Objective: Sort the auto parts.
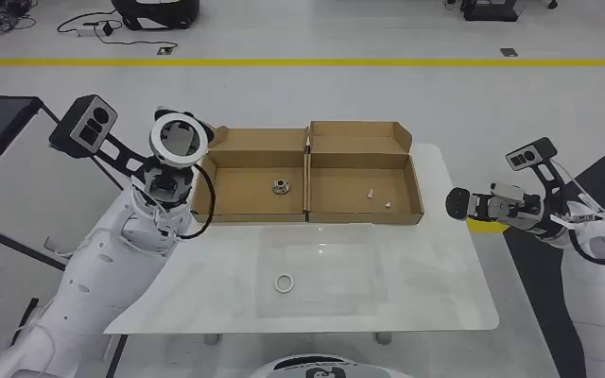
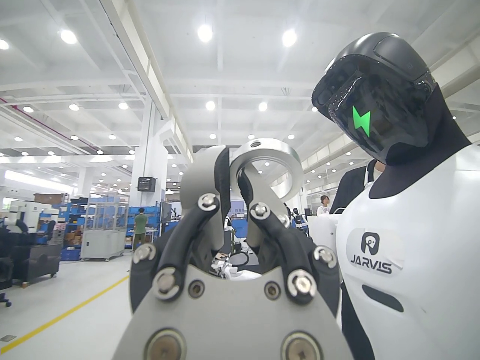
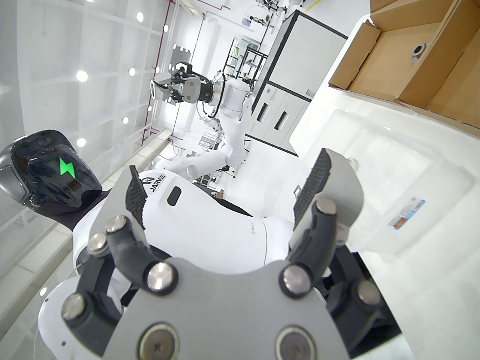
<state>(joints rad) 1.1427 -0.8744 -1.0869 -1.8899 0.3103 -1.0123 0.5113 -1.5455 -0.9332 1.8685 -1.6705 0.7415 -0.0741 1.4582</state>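
Metal ring (image 2: 285, 155), wide and shiny silver, sits upper left in the top view, clamped in the left claw (image 2: 234, 177), which points upward. The right claw (image 3: 228, 168) hangs spread apart at the right edge. The white table (image 1: 444, 283) bears cardboard boxes (image 1: 236, 189), a clear tray (image 1: 350, 265) and a small white ring (image 1: 285, 282).

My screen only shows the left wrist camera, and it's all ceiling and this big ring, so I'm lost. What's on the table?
Observer: Two open cardboard boxes sit side by side on the table.
Operator: Anything inside?
Observer: The left box holds one metal flanged part; the right box, two small pale pieces.
Operator: Where's my ring?
Observer: The left gripper holds the ring raised beside the left box's outer side.
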